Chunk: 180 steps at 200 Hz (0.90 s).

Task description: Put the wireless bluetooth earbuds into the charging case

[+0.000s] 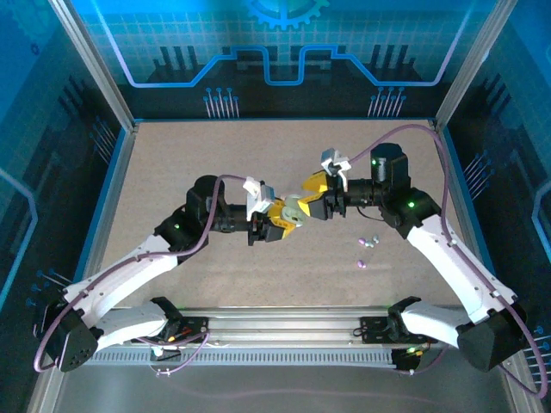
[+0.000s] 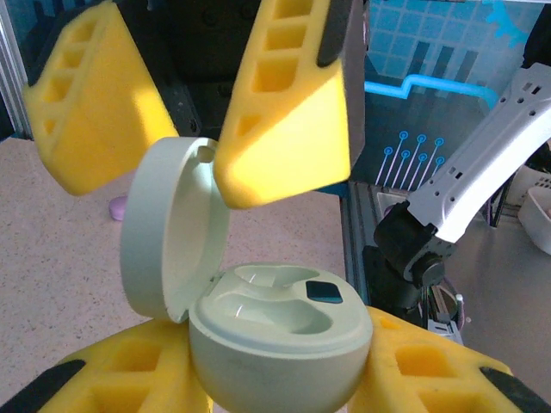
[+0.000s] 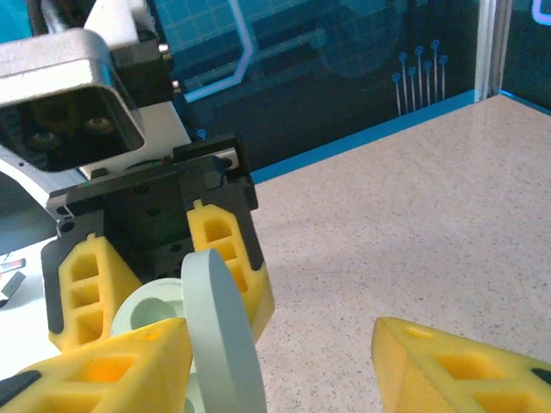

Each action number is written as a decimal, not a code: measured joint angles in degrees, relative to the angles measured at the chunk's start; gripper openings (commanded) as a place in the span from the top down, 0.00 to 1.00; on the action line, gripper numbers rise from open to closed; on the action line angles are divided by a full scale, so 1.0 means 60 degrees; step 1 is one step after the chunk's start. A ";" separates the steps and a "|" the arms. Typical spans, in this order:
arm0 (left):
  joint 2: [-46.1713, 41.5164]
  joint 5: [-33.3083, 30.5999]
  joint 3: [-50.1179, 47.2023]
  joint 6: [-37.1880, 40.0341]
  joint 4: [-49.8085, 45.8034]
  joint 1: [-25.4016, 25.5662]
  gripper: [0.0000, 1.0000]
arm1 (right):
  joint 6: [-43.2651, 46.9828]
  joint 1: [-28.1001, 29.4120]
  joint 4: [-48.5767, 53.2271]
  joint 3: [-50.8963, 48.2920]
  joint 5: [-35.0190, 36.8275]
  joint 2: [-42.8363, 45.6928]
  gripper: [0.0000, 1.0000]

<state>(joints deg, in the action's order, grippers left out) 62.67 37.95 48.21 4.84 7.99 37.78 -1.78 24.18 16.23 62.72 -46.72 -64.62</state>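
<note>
The pale green charging case (image 2: 275, 344) is clamped at its base between my left gripper's (image 2: 280, 383) yellow fingers. Its lid (image 2: 168, 232) stands hinged open to the left, and both wells inside are empty. My right gripper (image 3: 284, 370) is open, with its fingers (image 2: 284, 120) spread just above the case and one pad close beside the raised lid (image 3: 219, 335). In the top view both grippers meet at mid-table, left (image 1: 282, 220) and right (image 1: 312, 198). Earbuds lie on the table: two pale ones (image 1: 372, 242) and two purple ones (image 1: 362, 264). A purple earbud (image 2: 118, 207) shows behind the lid.
The speckled beige table (image 1: 215, 155) is walled by blue panels with metal posts. The arm bases sit on a rail (image 1: 284, 331) at the near edge. The earbuds lie right of the grippers, near the right arm's forearm (image 1: 439, 249).
</note>
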 measured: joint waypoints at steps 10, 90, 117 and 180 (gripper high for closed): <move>0.0000 -0.0018 -0.0211 -0.0168 0.0350 0.0000 0.74 | -0.0098 0.0000 0.0175 0.0127 0.0193 -0.0004 0.42; -0.0022 -0.1129 -0.1934 -0.1118 0.3275 0.0000 0.73 | -0.2109 -0.0601 0.1213 0.0940 0.2925 0.0605 0.43; -0.0029 -0.1592 -0.2302 -0.1311 0.3967 0.0000 0.74 | -0.3690 -0.1752 0.2164 0.0703 0.4900 0.1300 0.44; -0.0251 -0.2036 -0.2608 -0.1621 0.5176 0.0000 0.74 | -0.5996 -0.3548 0.4054 -0.2900 0.6437 0.0856 0.47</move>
<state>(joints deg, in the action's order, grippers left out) 61.17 25.74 32.56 -4.89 39.05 37.78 -37.76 2.90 40.56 45.32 -8.10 -59.48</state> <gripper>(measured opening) 0.364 0.544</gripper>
